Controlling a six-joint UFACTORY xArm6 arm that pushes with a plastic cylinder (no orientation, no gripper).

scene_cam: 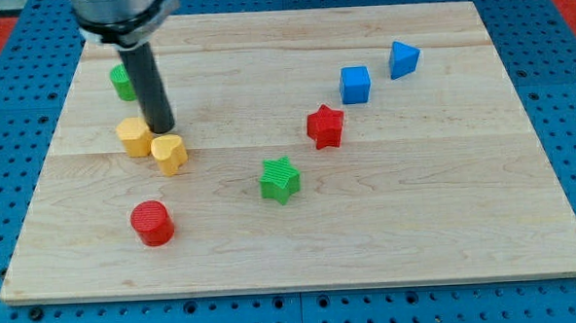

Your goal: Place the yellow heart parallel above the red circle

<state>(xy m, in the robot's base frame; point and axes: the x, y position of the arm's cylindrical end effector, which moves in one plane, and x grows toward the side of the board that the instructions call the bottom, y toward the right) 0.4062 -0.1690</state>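
Down at the front, nearest the camera, sits the red circle [152, 223], a squat ribbed cylinder on the pale wooden counter [417, 224], not far from the counter's bottom edge on the view's left side. Up from it, and here's the one that matters: the yellow heart [169, 153], lying just below my tip [163, 129], so close the two look to be touching, though I can't quite call contact from this angle. The heart stands a little to the view's right of the red circle and clearly apart from it, with bare wood between them.

There's no hand on this arm to call spread or pressed together: it ends in a plain dark rod, coming down from the view's top left and standing upright on the counter.

Just to the view's left of my tip is a second yellow block [134, 136], shape hard to make out, nestled right beside the heart and seemingly touching it. Behind the rod, toward the view's top left, a green block [120, 82] peeks out, partly hidden by the rod.

Moving outward to the view's right of my tip: a green star [280, 178] lower down near the middle, a red star [325, 127] above and right of that, then a blue cube [355, 84], and farthest off a blue triangular block [403, 58], near the counter's top edge.
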